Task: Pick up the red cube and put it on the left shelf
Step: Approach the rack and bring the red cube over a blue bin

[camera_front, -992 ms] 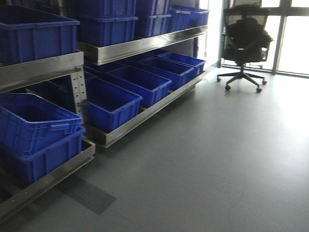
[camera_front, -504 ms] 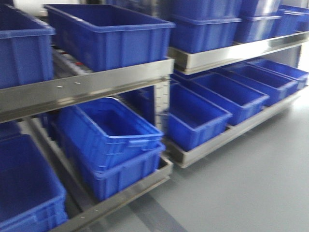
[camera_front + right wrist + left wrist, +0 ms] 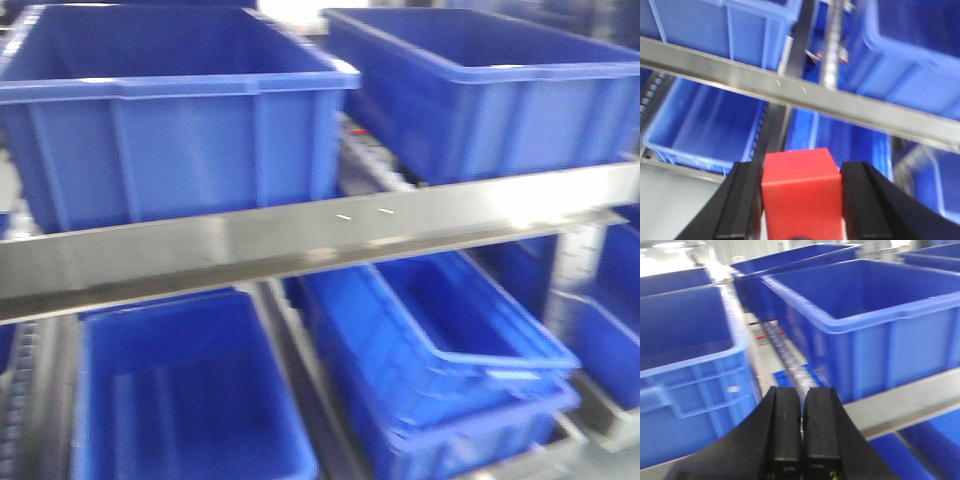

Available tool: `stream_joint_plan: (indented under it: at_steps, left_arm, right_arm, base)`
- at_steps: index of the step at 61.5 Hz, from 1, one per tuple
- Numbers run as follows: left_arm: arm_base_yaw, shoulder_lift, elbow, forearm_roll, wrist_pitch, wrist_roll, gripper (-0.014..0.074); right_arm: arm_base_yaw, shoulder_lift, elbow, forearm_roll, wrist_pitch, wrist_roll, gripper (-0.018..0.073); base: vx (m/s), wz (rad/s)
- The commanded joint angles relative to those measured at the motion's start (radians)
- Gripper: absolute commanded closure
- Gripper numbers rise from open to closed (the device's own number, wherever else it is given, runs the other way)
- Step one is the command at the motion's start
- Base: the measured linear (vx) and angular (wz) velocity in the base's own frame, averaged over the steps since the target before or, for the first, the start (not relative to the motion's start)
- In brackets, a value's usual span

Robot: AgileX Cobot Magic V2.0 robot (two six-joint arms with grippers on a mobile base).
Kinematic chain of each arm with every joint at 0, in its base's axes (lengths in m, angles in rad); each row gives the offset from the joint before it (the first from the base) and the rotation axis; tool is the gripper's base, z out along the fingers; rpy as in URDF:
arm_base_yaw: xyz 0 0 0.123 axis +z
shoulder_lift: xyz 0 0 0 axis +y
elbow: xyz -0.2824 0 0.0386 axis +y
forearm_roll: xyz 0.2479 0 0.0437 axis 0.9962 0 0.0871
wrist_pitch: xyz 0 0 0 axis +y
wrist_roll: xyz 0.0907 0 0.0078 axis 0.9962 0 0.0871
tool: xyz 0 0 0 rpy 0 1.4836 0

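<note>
The red cube (image 3: 801, 192) sits clamped between the two black fingers (image 3: 746, 200) of the right claw (image 3: 803, 171), one finger pressed flat on each side of it. The cube hangs clear of the left shelf (image 3: 730, 72) and touches no part of it.

Just beyond the right claw's fingertips, the shelf's flat steel front rail (image 3: 875, 112) runs slantwise across the wrist view, with two small screws (image 3: 777, 84) showing on its face. Past the rail and straight ahead of the claw, a roller track (image 3: 832, 47) runs between two blue upper crates (image 3: 912, 55). Under the rail, a lower crate (image 3: 705, 125) lies ahead and to the claw's left. Another patch of blue directly beyond the cube is too blurred to make out.

The left claw (image 3: 802, 392) has its two fingers pressed together with nothing between them. It points at a gap between two blue crates (image 3: 865, 330), where a strip of rollers runs away from the fingertips.

The blurred front view shows the same rail, with two crates on the shelf above it and more crates beneath.
</note>
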Motion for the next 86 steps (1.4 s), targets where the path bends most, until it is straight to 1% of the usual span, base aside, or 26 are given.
stream_joint_plan:
  at_steps: [1,21,44,86]
  left_arm:
    - [-0.005,0.007,0.022,-0.005,-0.091,0.001,0.0491]
    - [-0.005,0.007,0.022,-0.005,-0.091,0.001,0.0491]
    - [-0.005,0.007,0.022,-0.005,-0.091,0.001,0.0491]
    - [-0.005,0.007,0.022,-0.005,-0.091,0.001,0.0491]
  right_arm:
    - [-0.001,-0.006,-0.030,-0.004,-0.087,-0.006,0.0510]
    - [-0.001,-0.006,-0.030,-0.004,-0.087,-0.006,0.0510]
    - [-0.001,-0.006,-0.030,-0.004,-0.087,-0.006,0.0510]
    - [-0.001,-0.006,-0.030,-0.004,-0.087,-0.006,0.0510]
  base:
    - [0.33,0.50]
    - [0.26,0.54]
    - [0.13,0.32]
    - [0.02,0.01]
